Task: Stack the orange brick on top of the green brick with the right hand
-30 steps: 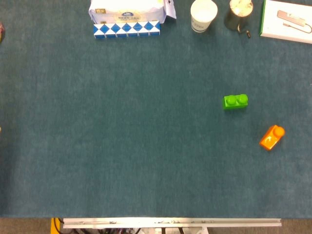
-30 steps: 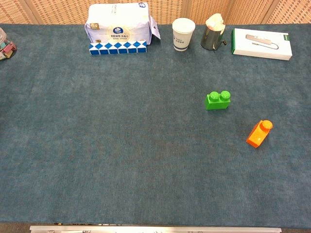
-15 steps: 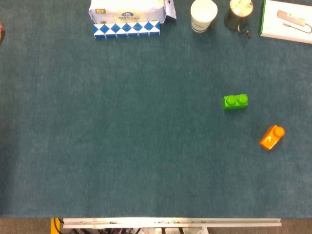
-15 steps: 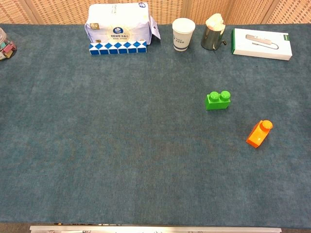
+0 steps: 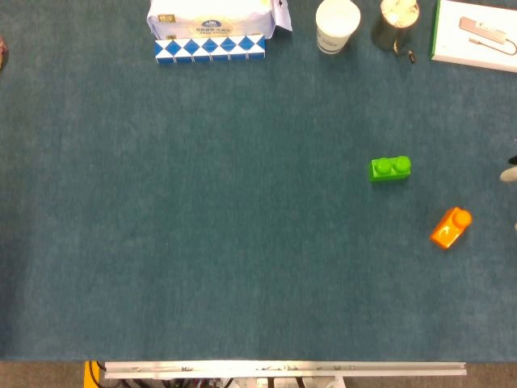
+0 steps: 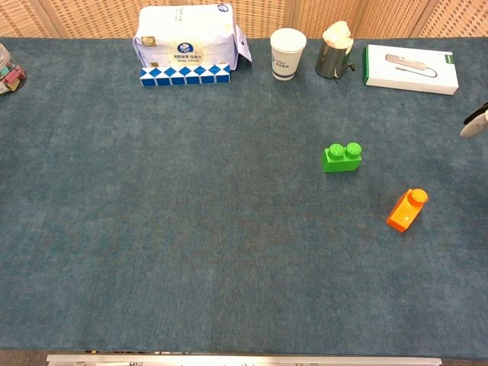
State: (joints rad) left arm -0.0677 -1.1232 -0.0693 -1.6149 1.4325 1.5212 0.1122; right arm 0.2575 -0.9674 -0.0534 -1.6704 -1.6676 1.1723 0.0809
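The green brick (image 5: 390,168) (image 6: 342,158) sits upright on the blue cloth, right of the middle. The orange brick (image 5: 451,228) (image 6: 407,210) lies tilted on the cloth, nearer and further right than the green one, apart from it. Only a pale fingertip of my right hand (image 5: 510,172) (image 6: 473,123) pokes in at the right edge, well off to the right of both bricks and touching neither. How its fingers stand is hidden. My left hand shows in neither view.
Along the back edge stand a white tissue pack (image 6: 184,40) with a blue-and-white checkered strip (image 6: 184,75), a paper cup (image 6: 287,53), a metal cup (image 6: 334,57) and a white box (image 6: 410,69). A jar (image 6: 8,70) sits far left.
A fingertip of my right hand has come into view at the right edge. Both bricks lie where they were.
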